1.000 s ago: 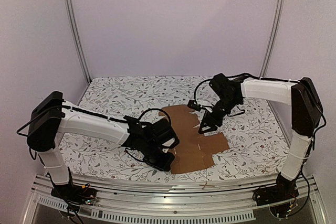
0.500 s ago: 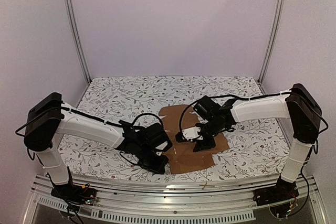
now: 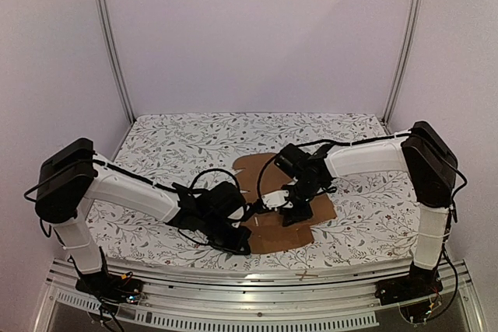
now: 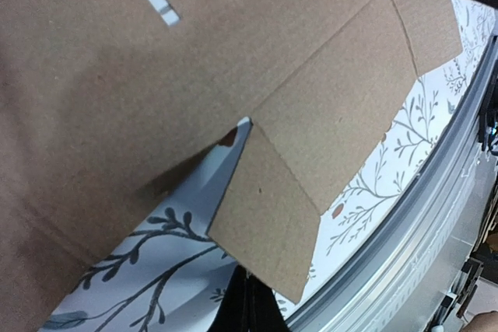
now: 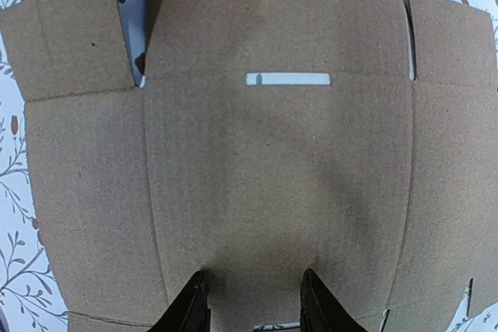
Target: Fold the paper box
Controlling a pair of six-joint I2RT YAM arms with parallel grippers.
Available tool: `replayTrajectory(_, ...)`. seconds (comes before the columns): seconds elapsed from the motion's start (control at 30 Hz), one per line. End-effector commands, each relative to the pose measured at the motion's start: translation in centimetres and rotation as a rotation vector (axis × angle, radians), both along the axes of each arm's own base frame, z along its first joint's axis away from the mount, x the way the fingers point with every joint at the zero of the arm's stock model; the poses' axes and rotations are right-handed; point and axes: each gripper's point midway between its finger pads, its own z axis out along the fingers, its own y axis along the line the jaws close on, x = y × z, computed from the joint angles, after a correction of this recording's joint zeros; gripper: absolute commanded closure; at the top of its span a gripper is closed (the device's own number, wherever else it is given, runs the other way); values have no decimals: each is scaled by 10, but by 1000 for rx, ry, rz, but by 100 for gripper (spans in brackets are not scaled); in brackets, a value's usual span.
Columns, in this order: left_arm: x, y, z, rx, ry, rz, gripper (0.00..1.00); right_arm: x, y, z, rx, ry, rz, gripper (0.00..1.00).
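The paper box (image 3: pixel 280 235) is a flat brown die-cut sheet lying on the floral cloth, with a narrow slot (image 5: pixel 288 79) in its middle panel. My right gripper (image 3: pixel 289 214) is down over the centre of the sheet. In the right wrist view it (image 5: pixel 253 274) is open, both tips at the cardboard (image 5: pixel 272 161) and nothing between them. My left gripper (image 3: pixel 241 240) is at the sheet's near-left corner. There it (image 4: pixel 249 291) is shut, its tips hidden under a small corner flap (image 4: pixel 272 223) that is tilted up off the cloth.
The floral tablecloth (image 3: pixel 171 145) covers the table. An aluminium rail (image 3: pixel 257 285) runs along the near edge, close to the lifted flap (image 4: pixel 436 192). Metal uprights (image 3: pixel 109 44) and pale walls close in the back and sides.
My right arm swung from the sheet's back right in to its centre and came down onto it, its jaws narrowing. My left gripper shifted slightly left at the near corner.
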Motion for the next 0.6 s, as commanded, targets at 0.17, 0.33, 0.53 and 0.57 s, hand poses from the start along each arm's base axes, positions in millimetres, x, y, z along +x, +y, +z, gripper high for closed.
replayTrajectory(0.17,21,-9,12,-74,-142,35,100,-19,-4,-25,-82,150,-66,62)
replayTrajectory(0.33,29,-18,31,-107,-218,43,100,-18,-1,-27,-86,168,-109,63)
replayTrajectory(0.53,27,-31,59,-178,-273,13,100,-20,1,-31,-87,205,-153,63)
replayTrajectory(0.57,26,-33,56,-175,-266,5,100,-21,0,-34,-92,214,-160,63)
